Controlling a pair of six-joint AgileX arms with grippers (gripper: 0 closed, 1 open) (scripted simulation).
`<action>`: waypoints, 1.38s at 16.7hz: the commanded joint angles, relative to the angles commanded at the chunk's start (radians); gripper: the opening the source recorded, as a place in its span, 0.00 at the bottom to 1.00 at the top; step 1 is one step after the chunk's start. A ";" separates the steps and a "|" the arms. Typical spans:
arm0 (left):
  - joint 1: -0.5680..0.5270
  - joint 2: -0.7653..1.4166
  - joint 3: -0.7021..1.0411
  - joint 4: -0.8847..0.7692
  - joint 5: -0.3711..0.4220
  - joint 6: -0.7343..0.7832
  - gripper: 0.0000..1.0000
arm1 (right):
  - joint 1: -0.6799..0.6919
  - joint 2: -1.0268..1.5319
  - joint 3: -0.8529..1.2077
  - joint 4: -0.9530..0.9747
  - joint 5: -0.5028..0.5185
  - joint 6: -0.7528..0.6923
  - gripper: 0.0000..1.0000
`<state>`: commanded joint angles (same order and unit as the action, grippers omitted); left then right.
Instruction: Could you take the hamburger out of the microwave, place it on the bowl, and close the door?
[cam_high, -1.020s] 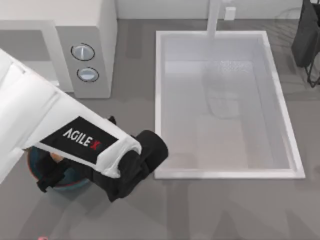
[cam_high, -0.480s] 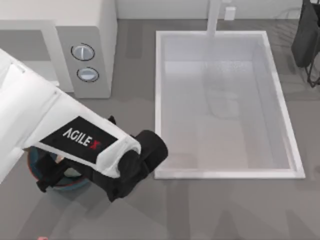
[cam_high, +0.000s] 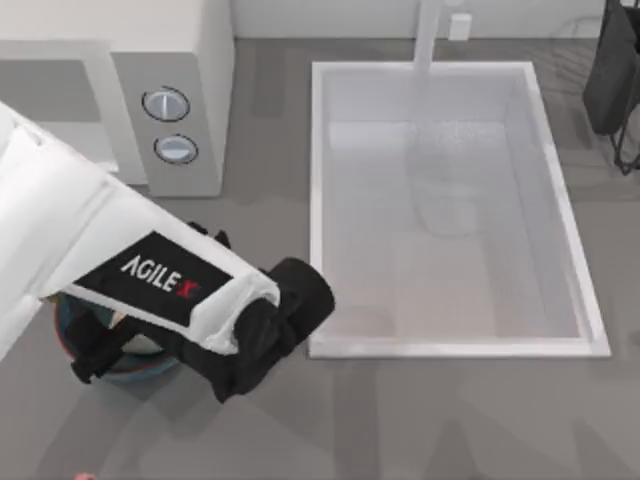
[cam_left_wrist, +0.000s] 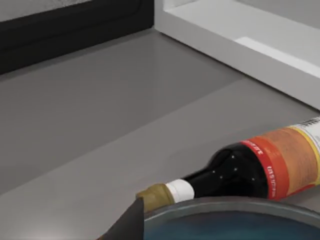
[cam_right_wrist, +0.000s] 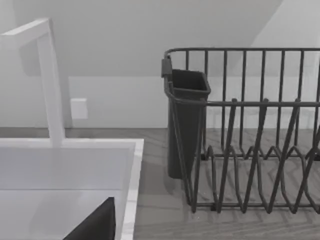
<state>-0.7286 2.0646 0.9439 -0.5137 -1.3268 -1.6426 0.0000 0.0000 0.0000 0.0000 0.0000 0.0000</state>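
The bowl (cam_high: 110, 362) sits beneath the left gripper (cam_high: 105, 345), jaw state untellable; a bottle (cam_left_wrist: 240, 170) lies just beyond the rim.

White left arm (cam_high: 60, 230), black AGILEX band, black wrist

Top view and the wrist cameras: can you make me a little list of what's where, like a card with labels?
left arm: over the bowl at the table's near left
microwave: far left, two knobs on its front
sink: middle of the table
bottle: lying on its side beside the bowl
dish rack: far right, past the sink
hamburger: hidden under the arm, can't tell
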 joint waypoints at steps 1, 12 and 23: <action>0.008 -0.020 -0.011 0.006 0.014 0.015 1.00 | 0.000 0.000 0.000 0.000 0.000 0.000 1.00; 0.300 -0.903 -0.389 0.212 0.548 0.690 1.00 | 0.000 0.000 0.000 0.000 0.000 0.000 1.00; 0.677 -1.963 -0.877 0.477 1.234 1.544 1.00 | 0.000 0.000 0.000 0.000 0.000 0.000 1.00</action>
<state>-0.0517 0.1018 0.0669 -0.0365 -0.0925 -0.0986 0.0000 0.0000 0.0000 0.0000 0.0000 0.0000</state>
